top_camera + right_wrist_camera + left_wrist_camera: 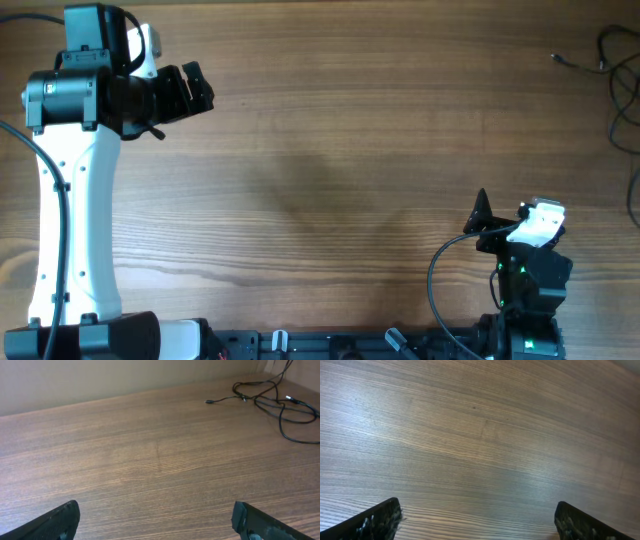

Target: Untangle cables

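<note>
The table (330, 150) filled the overhead view, a flat brown slab with fine straight wood grain running side to side and a faint matte sheen. Next in bulk was the left arm (75, 230), a smooth white link with black joint housings, rising from the 7 o'clock corner toward 10 o'clock. The right arm (535, 280) was folded compactly at 5 o'clock, mostly black, with a small white block on its wrist and green lights lit on its body.

The left gripper (198, 88) pointed toward 3 o'clock over bare wood. We saw its two dark, rough-surfaced fingers (377, 520) spread wide apart with nothing between them. The right gripper (156, 510) stood equally wide, its black wedge-shaped fingers (55, 522) at the lower corners of its wrist view, and it held nothing.

The cables (243, 396) lay at 2 o'clock on the table, against the right edge and well apart from both grippers. They were very thin black cords, looping and crossing one another in a loose tangle. One small plug tip (209, 402) stuck out toward 9 o'clock from the bundle.
</note>
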Controlling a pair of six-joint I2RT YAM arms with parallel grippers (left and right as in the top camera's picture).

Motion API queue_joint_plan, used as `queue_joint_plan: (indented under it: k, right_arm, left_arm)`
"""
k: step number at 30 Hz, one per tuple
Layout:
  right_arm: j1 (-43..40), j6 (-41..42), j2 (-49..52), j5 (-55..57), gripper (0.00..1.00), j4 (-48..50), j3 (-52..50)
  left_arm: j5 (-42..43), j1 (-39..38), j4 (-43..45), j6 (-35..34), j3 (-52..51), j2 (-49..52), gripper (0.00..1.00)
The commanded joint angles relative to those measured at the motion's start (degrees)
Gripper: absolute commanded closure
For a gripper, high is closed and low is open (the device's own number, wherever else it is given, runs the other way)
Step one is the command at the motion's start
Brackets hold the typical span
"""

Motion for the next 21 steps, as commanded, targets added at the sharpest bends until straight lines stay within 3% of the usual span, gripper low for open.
queue_joint_plan:
  k: [1,12,21]
  right_arm:
    - [0.2,1.1,0.5,1.2,0.00,0.0,0.0]
    - [0.2,1.1,-8.3,1.2,0.00,0.0,0.0]
    - [4.8,1.1,-8.5,1.2,0.00,0.0,0.0]
  left_arm:
    - [0.3,0.1,0.3,1.1,0.3,-0.6,0.00]
    - [0.3,0.1,-1.9,1.1,0.3,-0.6,0.00]
    - [0.3,0.1,-1.7,1.1,0.3,-0.6,0.00]
